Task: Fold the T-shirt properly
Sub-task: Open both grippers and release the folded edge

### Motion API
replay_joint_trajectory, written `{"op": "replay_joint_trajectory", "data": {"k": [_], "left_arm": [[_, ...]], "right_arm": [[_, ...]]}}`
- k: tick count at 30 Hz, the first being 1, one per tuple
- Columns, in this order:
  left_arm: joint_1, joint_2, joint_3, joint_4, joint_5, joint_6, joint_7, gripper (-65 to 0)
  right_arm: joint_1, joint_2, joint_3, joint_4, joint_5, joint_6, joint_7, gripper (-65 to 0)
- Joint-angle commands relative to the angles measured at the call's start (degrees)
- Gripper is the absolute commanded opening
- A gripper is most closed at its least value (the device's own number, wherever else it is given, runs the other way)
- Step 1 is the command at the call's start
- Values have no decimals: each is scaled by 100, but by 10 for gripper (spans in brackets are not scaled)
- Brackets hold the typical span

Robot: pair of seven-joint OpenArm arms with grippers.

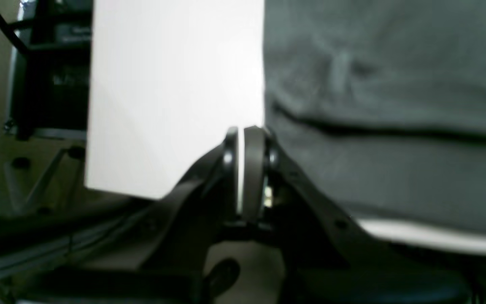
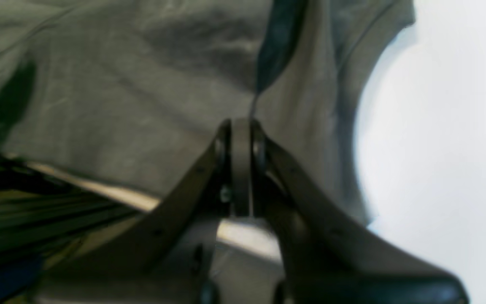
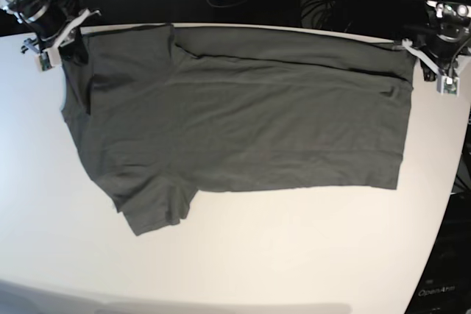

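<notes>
Bare bench (image 3: 294,255) fills six o'clock. Both jaws are closed, each empty and held above the desk near a far corner of the T-shirt (image 3: 243,137) at ten and two. Uneven pulling could skew the fold or slip a corner.

A white desk (image 3: 294,255) carries everything here, its surface smooth and bare toward the near edge. Directly on it lies the dark grey T-shirt (image 3: 243,137), spread flat across the desk's far half, wrinkled in places. One short sleeve (image 3: 154,207) juts from the T-shirt toward the desk's near side. The T-shirt's far edge runs along the desk's far edge.
</notes>
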State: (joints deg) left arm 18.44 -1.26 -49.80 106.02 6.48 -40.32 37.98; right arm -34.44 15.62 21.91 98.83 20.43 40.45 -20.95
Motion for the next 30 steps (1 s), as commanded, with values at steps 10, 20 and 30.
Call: {"op": "replay_joint_trajectory", "data": {"k": [10, 20, 30], "left_arm": [[-573, -257, 9, 84, -46, 32, 523, -623], [-1303, -538, 255, -232, -2, 32, 532, -576], [-2006, -714, 861, -980, 745, 32, 479, -268]], "right_arm": [[1109, 579, 55, 680, 107, -45, -1426, -643], [2982, 825, -182, 390, 107, -45, -3000, -640], [3641, 790, -596, -261, 107, -45, -3123, -641]]}}
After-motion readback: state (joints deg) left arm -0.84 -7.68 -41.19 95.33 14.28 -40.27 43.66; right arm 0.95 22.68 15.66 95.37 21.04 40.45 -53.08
